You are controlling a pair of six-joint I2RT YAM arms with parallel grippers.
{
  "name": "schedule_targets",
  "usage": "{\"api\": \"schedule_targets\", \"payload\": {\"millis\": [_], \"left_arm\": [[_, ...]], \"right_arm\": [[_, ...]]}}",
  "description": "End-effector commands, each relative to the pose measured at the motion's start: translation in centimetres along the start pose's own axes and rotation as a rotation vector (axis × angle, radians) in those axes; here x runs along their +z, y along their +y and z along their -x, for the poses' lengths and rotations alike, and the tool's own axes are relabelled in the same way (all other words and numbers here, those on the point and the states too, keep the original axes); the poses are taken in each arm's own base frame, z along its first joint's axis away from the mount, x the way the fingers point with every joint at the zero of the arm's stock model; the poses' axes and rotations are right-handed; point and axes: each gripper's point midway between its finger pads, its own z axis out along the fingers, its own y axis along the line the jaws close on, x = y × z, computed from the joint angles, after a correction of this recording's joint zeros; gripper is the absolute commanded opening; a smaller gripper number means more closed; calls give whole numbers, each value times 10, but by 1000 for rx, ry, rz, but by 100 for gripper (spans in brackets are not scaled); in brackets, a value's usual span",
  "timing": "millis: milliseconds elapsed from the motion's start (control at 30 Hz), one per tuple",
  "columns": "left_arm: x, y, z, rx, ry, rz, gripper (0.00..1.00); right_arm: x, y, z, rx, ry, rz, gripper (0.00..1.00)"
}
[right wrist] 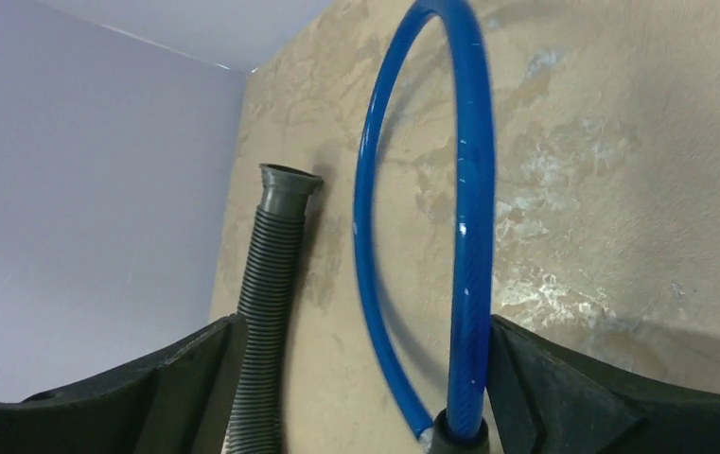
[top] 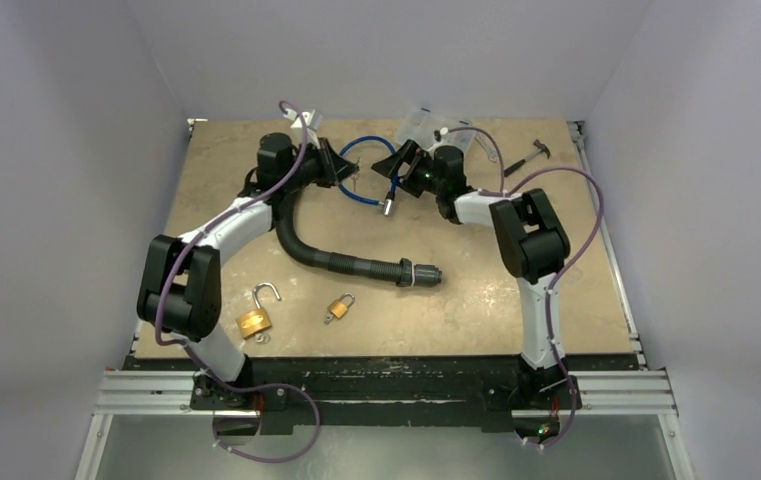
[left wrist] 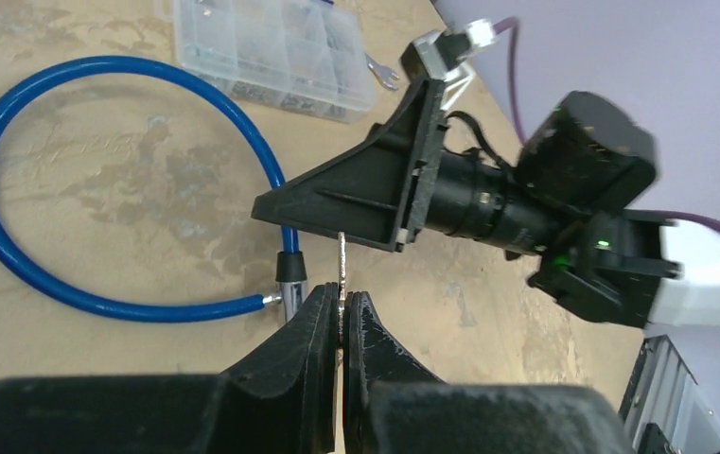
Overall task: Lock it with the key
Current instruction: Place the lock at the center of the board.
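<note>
The lock is a blue cable lock (top: 358, 145) lying in a loop at the back of the table, its metal barrel (left wrist: 289, 284) at the loop's end. A thin silver key (left wrist: 342, 260) sticks out of my left gripper (left wrist: 342, 307), which is shut on it; the key's tip points at the underside of the right gripper's black finger (left wrist: 356, 199). My right gripper (right wrist: 363, 326) is open and straddles the cable (right wrist: 474, 189), whose black collar (right wrist: 465, 435) sits close to the right-hand finger (right wrist: 554, 388). From above, both grippers (top: 341, 168) (top: 396, 165) meet over the loop.
A black corrugated hose (top: 346, 262) curves across mid-table. Two brass padlocks lie near the front, one with its shackle open (top: 254, 320) and a smaller one (top: 337, 307). A clear organiser box (top: 421, 125), a small spanner (left wrist: 386, 74) and a hammer (top: 529, 158) lie at the back.
</note>
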Motion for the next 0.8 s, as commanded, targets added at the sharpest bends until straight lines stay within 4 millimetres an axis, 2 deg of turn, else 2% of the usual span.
{"api": "schedule_targets", "payload": {"millis": [0, 133, 200, 267, 367, 467, 533, 633, 767], "left_arm": [[26, -13, 22, 115, -57, 29, 0], [55, -20, 11, 155, -24, 33, 0], [64, -22, 9, 146, -28, 28, 0], [67, -24, 16, 115, -59, 13, 0], [61, -24, 30, 110, -107, 24, 0], [50, -21, 40, 133, -125, 50, 0], [45, -20, 37, 158, -95, 66, 0], [36, -21, 30, 181, -65, 71, 0], [27, -23, 24, 193, -63, 67, 0]], "right_arm": [[-33, 55, 64, -173, -155, 7, 99], [-56, 50, 91, -177, -188, -32, 99], [-57, 43, 94, -174, -148, -50, 99], [-57, 35, 89, -163, -122, -38, 99], [-49, 18, 76, -119, -80, -59, 98], [-49, 16, 64, -105, -40, -33, 94], [-60, 12, 61, -137, -29, -52, 91], [-82, 2, 57, -273, 5, -122, 83], [-101, -24, 43, -448, 99, -235, 74]]}}
